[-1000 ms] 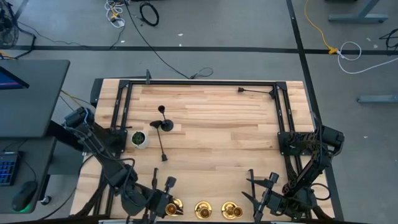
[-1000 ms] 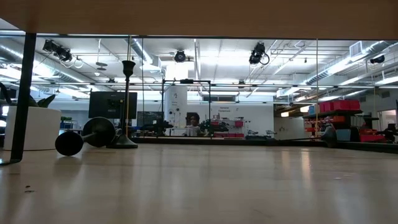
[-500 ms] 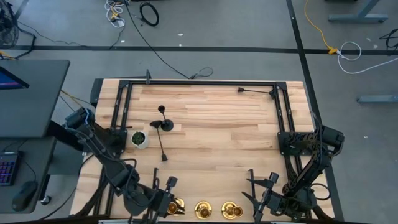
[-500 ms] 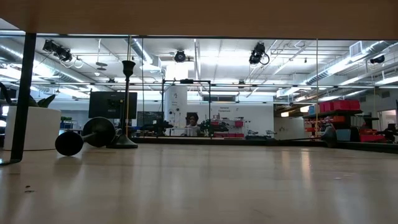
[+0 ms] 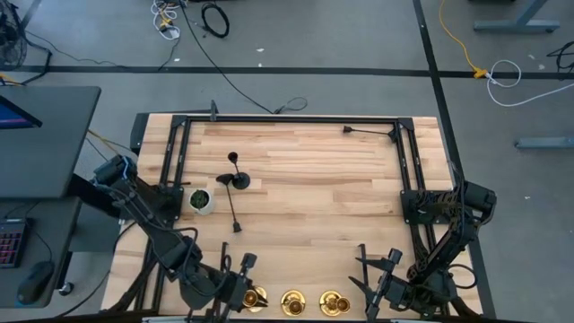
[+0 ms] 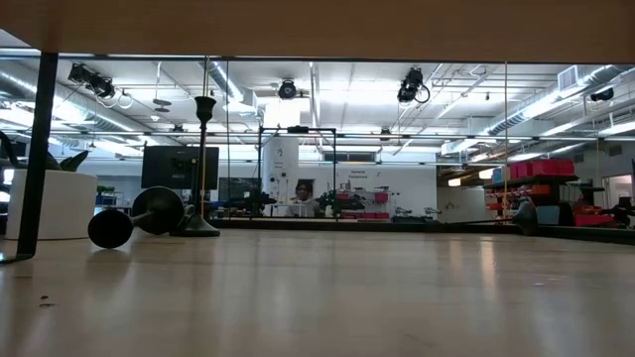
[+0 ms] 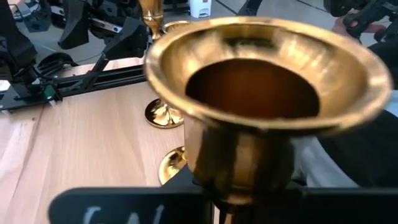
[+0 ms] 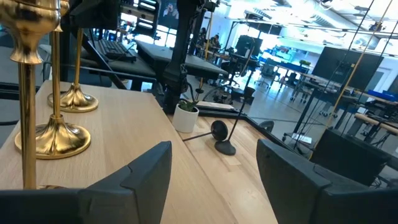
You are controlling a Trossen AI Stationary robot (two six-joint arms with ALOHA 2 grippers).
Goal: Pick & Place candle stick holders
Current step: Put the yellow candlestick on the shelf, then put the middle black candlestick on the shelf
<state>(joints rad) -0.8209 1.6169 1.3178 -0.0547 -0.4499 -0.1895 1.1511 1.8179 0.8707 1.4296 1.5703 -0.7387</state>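
Note:
Three brass-gold candle stick holders stand in a row at the table's near edge: left (image 5: pixel 252 301), middle (image 5: pixel 292 302), right (image 5: pixel 334 303). My left gripper (image 5: pixel 237 293) is at the left one and shut on it; its cup (image 7: pixel 261 81) fills the left wrist view. One black holder (image 5: pixel 236 178) stands upright on its base left of centre. A second (image 5: pixel 234 208) lies on its side beside it. A third dark one (image 5: pixel 368 133) lies by the far right rail. My right gripper (image 5: pixel 377 259) is open and empty at the near right. My left gripper holds the left gold holder just under its cup (image 7: pixel 239 168), with the fingers coming level from the table's left. The cup hides the contact itself. The holder is upright. I cannot tell whether its base is on the table.
A small white pot with a green plant (image 5: pixel 199 199) stands at the table's left. A black metal frame (image 5: pixel 287 119) runs along the far, left and right sides. The bare wooden middle and right of the table (image 5: pixel 323 197) is free room.

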